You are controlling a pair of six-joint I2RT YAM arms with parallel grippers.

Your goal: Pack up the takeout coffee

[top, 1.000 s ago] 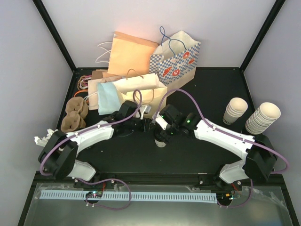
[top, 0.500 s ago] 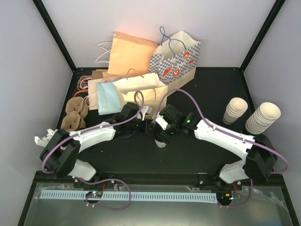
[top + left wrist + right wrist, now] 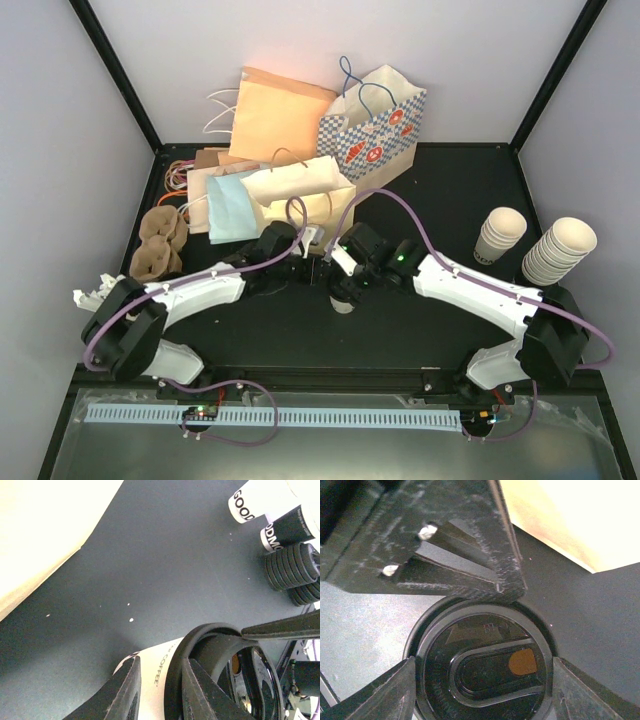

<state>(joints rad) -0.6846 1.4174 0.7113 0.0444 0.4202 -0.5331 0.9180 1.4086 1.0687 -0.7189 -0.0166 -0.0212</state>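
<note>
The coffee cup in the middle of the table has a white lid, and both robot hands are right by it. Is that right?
Almost. The lid is black, not white; the right wrist view looks straight down on it. The rest holds: the coffee cup stands in the middle of the table, with the left gripper and the right gripper right by it.

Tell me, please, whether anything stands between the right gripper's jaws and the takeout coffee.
Nothing visible does. The jaws of the right gripper flank the black lid of the takeout coffee, seemingly touching both sides. The left gripper appears to touch the lid's rim.
</note>
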